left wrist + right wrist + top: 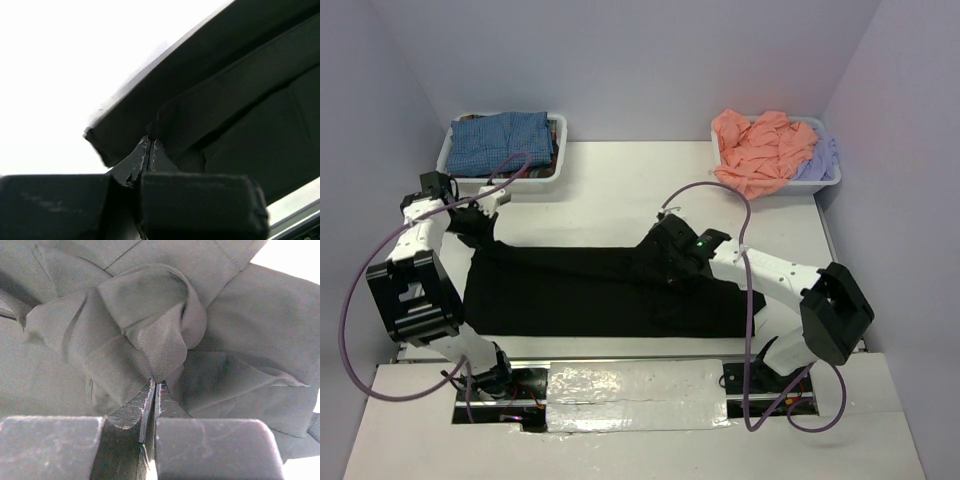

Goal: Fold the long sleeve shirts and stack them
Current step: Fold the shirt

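Observation:
The black shirt [580, 290] lies spread across the middle of the table. My left gripper [480, 232] is at its upper left corner, shut on the shirt's edge; the left wrist view shows the jaws closed on a folded black hem [150, 131]. My right gripper [665, 262] is over the shirt's right part, shut on a bunched fold of black cloth [160, 340] that rises from its fingertips. A blue-checked shirt [505, 140] lies in the left bin. A salmon-pink shirt [760, 150] and a pale lavender shirt [817, 158] lie in the right bin.
A white bin [460, 172] stands at the back left and another white bin [825, 185] at the back right. A silver foil strip [635, 385] runs between the arm bases at the near edge. Purple cables loop round both arms.

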`<state>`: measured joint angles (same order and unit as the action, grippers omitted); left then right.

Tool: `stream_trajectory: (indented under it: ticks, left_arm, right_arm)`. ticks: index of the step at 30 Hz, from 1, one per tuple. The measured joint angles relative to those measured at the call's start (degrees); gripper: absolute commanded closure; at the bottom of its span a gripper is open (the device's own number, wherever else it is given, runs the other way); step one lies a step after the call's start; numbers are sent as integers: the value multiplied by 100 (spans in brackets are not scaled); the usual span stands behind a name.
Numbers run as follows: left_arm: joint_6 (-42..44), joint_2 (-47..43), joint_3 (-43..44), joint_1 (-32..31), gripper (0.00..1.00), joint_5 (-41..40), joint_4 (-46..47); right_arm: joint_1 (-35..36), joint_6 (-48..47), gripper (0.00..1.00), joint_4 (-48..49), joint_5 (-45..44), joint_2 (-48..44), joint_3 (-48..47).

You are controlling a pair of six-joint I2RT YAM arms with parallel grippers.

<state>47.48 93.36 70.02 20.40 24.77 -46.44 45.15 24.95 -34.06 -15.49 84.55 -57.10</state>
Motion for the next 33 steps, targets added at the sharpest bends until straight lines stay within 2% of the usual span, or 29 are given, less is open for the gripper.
stream_trajectory:
  ticks: [6,14,19,25,27,30,33]
  left_arm:
    - [197,-503,11,28,100,356,94]
    - [-638,46,190,-39,100,581,1482]
    - [-890,153,315,-42,100,704,2199]
    - [-811,146,186,-39,100,894,2557]
    - [-529,114,90,-26,100,1016,2465]
    - [153,-44,-131,7,100,1123,2031]
    - [1272,-262,-393,74,100,1154,1270]
  right_arm:
    - [-389,-234,100,-39,74,-28,-527]
    - [-1596,-835,100,105,269,1773,-3047]
    - [-1956,-1091,100,-35,267,2374,-3788]
    - [-1899,-1257,100,-129,273,2400,-4061]
    - [-1858,-1287,100,-111,289,2363,-4019]
    - [-1805,-1300,100,-9,328,2096,-3571]
    - [-1585,-1292,100,72,369,1561,-2706]
